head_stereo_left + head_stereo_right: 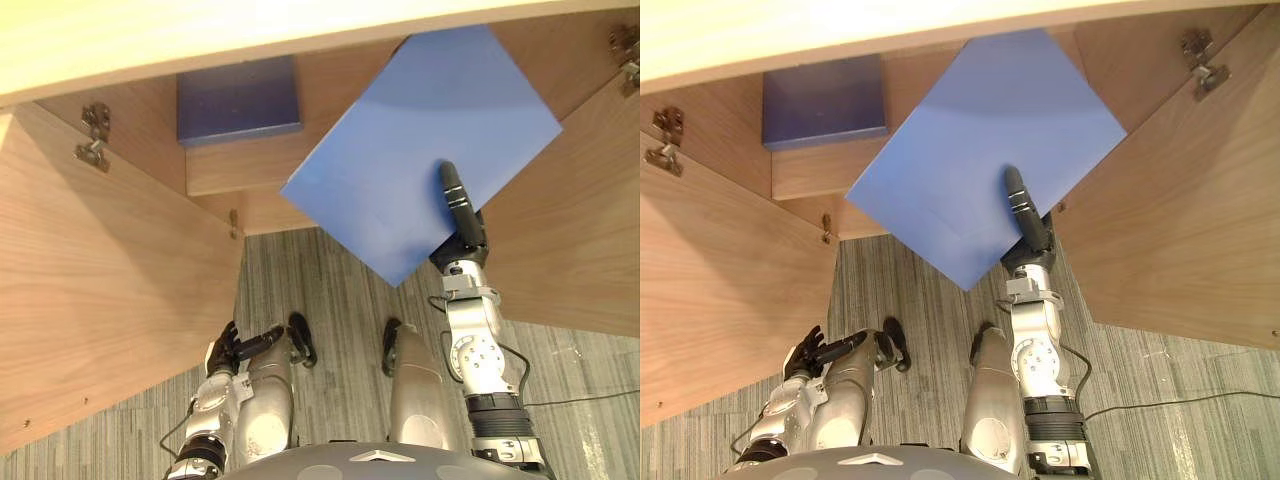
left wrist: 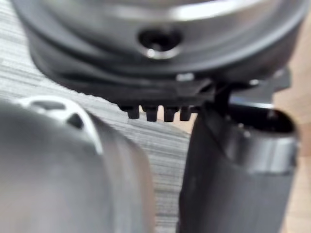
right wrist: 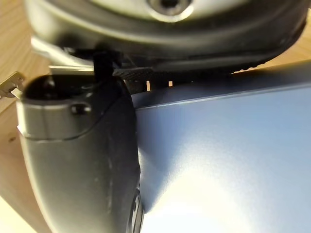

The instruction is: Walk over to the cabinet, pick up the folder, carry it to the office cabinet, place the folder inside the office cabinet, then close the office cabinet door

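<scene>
Folder (image 1: 420, 150), a thin blue sheet judged light, smooth and likely to flex, tilts at the mouth of the open office cabinet (image 1: 570, 250), its near corner pinched between the thumb and fingers of the robot's right hand (image 1: 461, 236).

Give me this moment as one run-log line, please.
step: placing | right hand: shut on blue folder | blue folder: tilted, at office cabinet mouth | left hand: open, idle, low | doors: open
</scene>
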